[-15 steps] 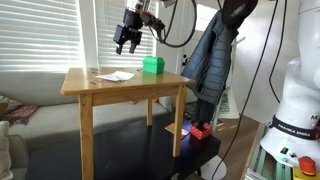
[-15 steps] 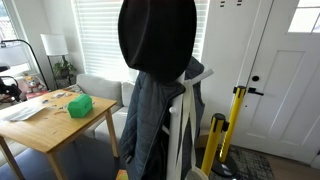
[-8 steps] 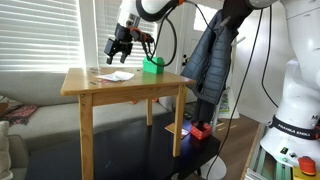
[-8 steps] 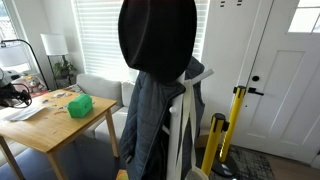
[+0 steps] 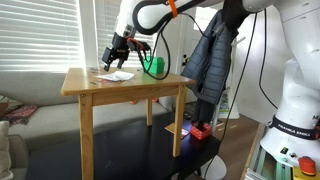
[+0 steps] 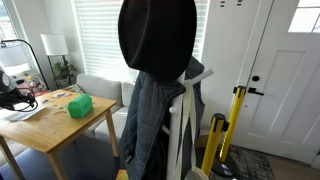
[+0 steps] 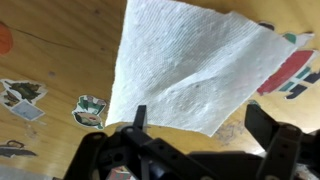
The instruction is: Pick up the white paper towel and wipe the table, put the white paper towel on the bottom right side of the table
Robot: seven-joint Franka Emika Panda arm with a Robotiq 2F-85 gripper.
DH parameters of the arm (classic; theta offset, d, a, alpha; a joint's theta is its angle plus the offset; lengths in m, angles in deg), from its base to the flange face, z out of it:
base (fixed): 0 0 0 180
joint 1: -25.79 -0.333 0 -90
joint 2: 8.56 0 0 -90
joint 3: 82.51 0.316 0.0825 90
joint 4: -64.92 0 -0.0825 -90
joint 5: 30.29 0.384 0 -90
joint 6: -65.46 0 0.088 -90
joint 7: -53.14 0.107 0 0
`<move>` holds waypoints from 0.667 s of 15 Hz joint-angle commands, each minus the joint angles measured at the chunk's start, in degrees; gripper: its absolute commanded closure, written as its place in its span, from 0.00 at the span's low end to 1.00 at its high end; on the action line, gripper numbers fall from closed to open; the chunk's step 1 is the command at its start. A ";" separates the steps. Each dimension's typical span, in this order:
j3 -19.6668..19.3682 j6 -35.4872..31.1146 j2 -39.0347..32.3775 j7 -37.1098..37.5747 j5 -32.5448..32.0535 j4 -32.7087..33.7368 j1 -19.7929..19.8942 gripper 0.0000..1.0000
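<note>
The white paper towel (image 7: 185, 65) lies flat on the light-brown wooden table (image 7: 60, 50), filling the upper middle of the wrist view. In an exterior view the white paper towel (image 5: 118, 76) sits on the table top (image 5: 125, 85) left of the green box. My gripper (image 7: 205, 125) is open, fingers spread just above the towel's near edge, nothing between them. In an exterior view the gripper (image 5: 112, 60) hangs low over the towel. In the other exterior view the towel (image 6: 25, 111) is at the table's left part, with the gripper (image 6: 12, 97) above it.
A bright green box (image 5: 153, 66) stands on the table right of the towel, also seen as the green box (image 6: 80, 105). Stickers (image 7: 88, 110) dot the table top. A coat rack with a dark jacket (image 5: 210, 55) stands right of the table. A sofa (image 5: 20, 105) is behind.
My gripper has moved left and down to just over the paper towel. The towel and box have not moved.
</note>
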 commanded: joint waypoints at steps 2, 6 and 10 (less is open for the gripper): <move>-3.18 -2.52 -2.17 0.97 -2.73 1.01 -2.51 0.00; -4.00 -2.04 -2.83 0.94 -3.12 0.76 -3.36 0.00; -4.24 -1.95 -3.48 0.54 -3.32 0.72 -3.91 0.00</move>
